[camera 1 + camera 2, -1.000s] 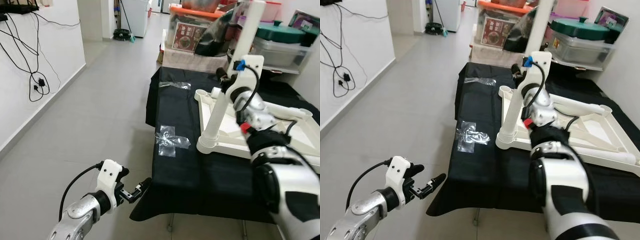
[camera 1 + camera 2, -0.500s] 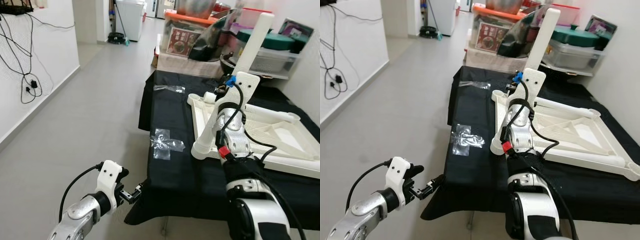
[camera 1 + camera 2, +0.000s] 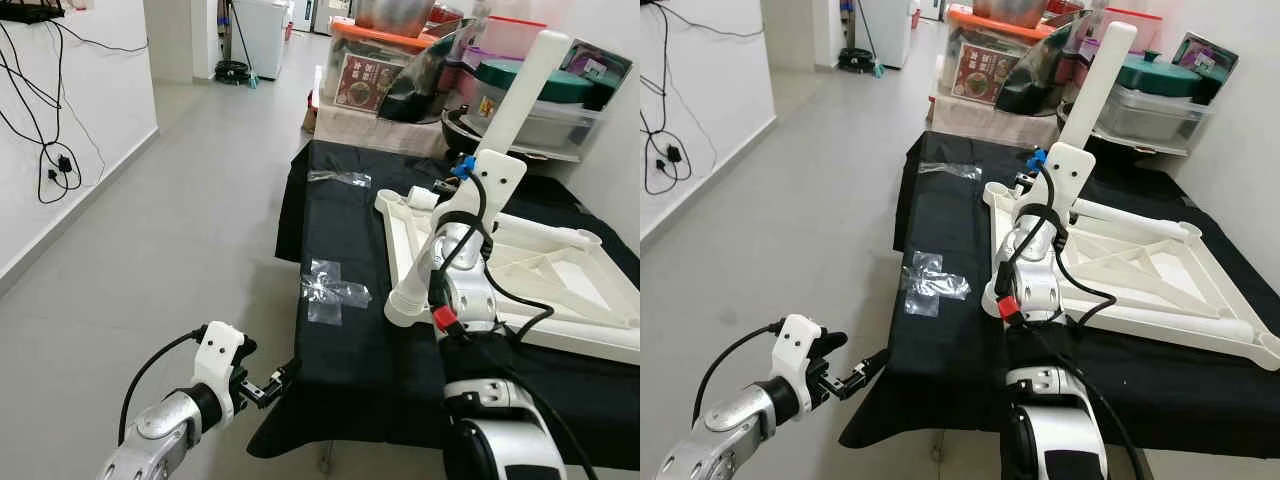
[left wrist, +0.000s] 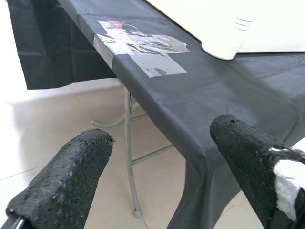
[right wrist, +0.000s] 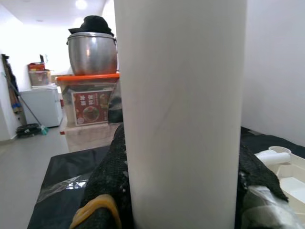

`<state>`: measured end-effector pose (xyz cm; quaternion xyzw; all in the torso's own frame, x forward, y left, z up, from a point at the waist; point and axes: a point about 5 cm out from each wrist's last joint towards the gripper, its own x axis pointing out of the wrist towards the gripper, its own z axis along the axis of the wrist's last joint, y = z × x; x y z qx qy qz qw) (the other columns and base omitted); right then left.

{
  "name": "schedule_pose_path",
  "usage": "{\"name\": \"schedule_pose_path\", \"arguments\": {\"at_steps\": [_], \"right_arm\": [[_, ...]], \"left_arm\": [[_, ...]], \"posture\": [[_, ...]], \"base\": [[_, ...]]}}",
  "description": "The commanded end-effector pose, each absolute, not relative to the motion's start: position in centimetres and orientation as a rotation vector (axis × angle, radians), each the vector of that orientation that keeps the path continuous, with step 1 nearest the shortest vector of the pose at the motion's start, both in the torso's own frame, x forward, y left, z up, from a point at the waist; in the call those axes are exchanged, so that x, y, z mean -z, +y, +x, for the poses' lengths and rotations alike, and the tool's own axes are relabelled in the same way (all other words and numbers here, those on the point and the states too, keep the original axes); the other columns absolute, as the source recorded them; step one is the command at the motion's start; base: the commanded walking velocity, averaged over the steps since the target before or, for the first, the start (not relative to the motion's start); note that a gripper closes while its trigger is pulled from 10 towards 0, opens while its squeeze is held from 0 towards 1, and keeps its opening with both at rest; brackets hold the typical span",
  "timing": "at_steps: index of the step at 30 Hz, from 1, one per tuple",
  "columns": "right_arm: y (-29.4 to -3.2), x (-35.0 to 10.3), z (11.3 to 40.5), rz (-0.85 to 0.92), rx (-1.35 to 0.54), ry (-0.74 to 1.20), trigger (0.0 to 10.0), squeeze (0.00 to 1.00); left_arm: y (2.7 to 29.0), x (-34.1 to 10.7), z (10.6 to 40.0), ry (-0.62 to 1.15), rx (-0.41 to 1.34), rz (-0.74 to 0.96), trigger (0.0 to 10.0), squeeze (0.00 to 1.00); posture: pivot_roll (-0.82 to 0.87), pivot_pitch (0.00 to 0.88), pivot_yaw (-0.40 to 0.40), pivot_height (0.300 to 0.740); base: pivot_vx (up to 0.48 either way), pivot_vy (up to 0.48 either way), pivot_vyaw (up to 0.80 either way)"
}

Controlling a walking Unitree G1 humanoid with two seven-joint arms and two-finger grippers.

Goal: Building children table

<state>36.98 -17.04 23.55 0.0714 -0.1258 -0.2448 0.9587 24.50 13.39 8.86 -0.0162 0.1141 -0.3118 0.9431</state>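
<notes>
Leg [image 3: 470,170] long axis leaning, lower end at frame corner [image 3: 405,310], centre-right | right gripper [image 5: 181,191] pinching leg mid-shaft, nearer arm | left gripper [image 3: 275,382] spread, lower left, beside black-covered table [image 3: 340,250] edge

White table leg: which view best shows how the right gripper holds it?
Right wrist view: both fingers press against the white table leg. The eye views show the leg's full tilt, its foot at the frame corner.
</notes>
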Motion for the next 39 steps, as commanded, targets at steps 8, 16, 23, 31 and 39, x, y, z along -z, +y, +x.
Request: {"name": "schedule_pose_path", "arguments": {"at_steps": [8,16,23,31,39], "right_arm": [[-17.9,-19.6,36.2,0.183,0.59,-0.077,0.0,0.0],[-17.9,-19.9,36.2,0.169,0.579,-0.068,8.5,0.0],[-17.6,-20.3,36.2,0.161,0.554,-0.067,10.0,0.0],[-17.3,-21.5,36.2,0.176,0.512,-0.105,10.0,0.0],[-17.4,-22.7,36.1,0.188,0.507,-0.142,10.0,0.0]], "left_arm": [[13.0,-8.9,24.7,0.227,0.645,-0.022,10.0,0.0],[13.0,-8.8,24.6,0.23,0.648,-0.025,10.0,0.0],[13.0,-8.8,24.6,0.232,0.648,-0.025,10.0,0.0],[13.0,-8.8,24.7,0.233,0.651,-0.02,10.0,0.0],[12.9,-8.7,24.7,0.235,0.656,-0.021,10.0,0.0]], "posture": [[0.0,0.0,-0.129,0.74],[0.0,0.0,-0.128,0.74],[0.0,0.0,-0.128,0.74],[0.0,0.0,-0.123,0.74],[0.0,0.0,-0.119,0.74]], "base": [[0.0,0.0,0.0],[0.0,0.0,0.0],[0.0,0.0,0.0],[0.0,0.0,0.0],[0.0,0.0,0.0]]}}
